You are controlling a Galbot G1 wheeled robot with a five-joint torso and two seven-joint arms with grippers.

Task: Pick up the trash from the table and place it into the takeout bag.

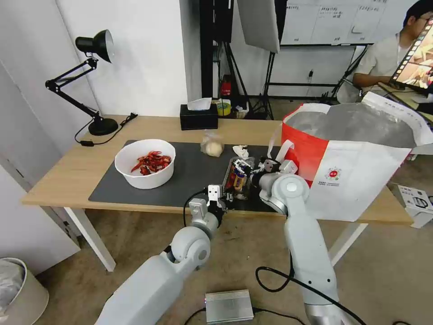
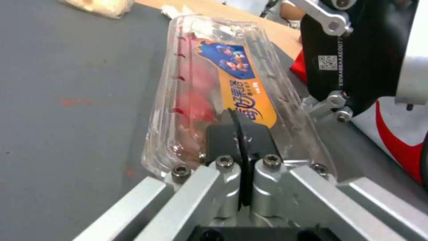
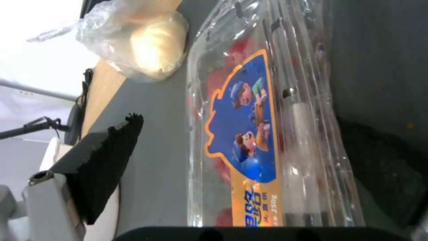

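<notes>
On the table (image 1: 67, 176), the clear plastic tray (image 1: 237, 177) with an orange and blue label stands tilted on the dark grey mat (image 1: 189, 174). My left gripper (image 2: 238, 117) is shut on its near rim (image 1: 224, 195). My right gripper (image 1: 266, 168) is open at the tray's far side; one black pad (image 3: 105, 160) stands apart from the tray (image 3: 249, 140). The white bowl of red shells (image 1: 145, 163) is on the mat's left. The bagged beige lump (image 1: 212, 146) and the crumpled tissue (image 1: 241, 151) lie behind the tray. The red-and-white takeout bag (image 1: 356, 171) stands open at the right.
A black tissue box (image 1: 198, 116) and a black desk lamp (image 1: 97, 90) stand at the table's back. A grey bin (image 1: 20, 293) is on the floor at the left, and a small metal box (image 1: 228, 306) lies on the floor between my arms.
</notes>
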